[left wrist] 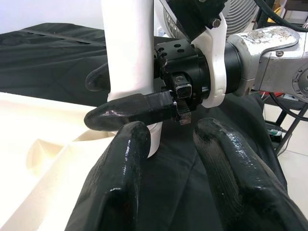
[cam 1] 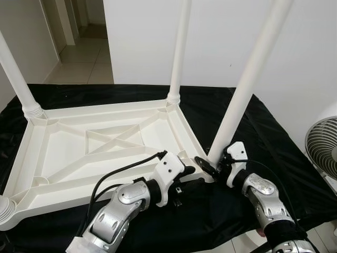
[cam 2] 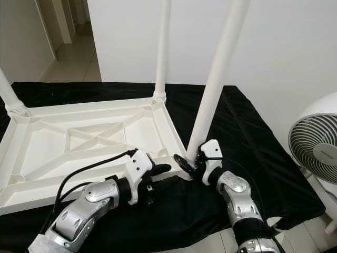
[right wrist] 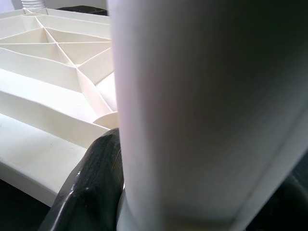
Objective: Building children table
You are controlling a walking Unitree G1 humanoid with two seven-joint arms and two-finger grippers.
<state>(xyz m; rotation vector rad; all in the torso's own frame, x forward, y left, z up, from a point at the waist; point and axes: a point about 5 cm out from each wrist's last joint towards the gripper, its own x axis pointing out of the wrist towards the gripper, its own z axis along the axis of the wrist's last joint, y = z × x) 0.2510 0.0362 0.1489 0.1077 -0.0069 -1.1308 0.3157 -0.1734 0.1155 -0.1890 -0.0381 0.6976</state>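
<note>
The tabletop (cam 1: 100, 153) is laid upside down on the cloth (cam 1: 263, 137), with one leg (cam 1: 180, 52) set at its far right corner and another leg (cam 1: 247, 84) at its near right corner. The right gripper (cam 1: 209, 167) is closed around the base of that near leg, and the left gripper (cam 1: 196, 184) is held just beside it to the left, fingers parted. A fan (cam 1: 322, 145) is placed to the right of the cloth.

A plain white ribbed plastic tabletop (cam 1: 79, 153) with white round plastic legs (cam 1: 247, 84) lies on a solid black cloth (cam 1: 274, 153). Silver arms carry glossy black fingers (left wrist: 130, 178); the round fan (cam 2: 316, 145) is white-grey.
</note>
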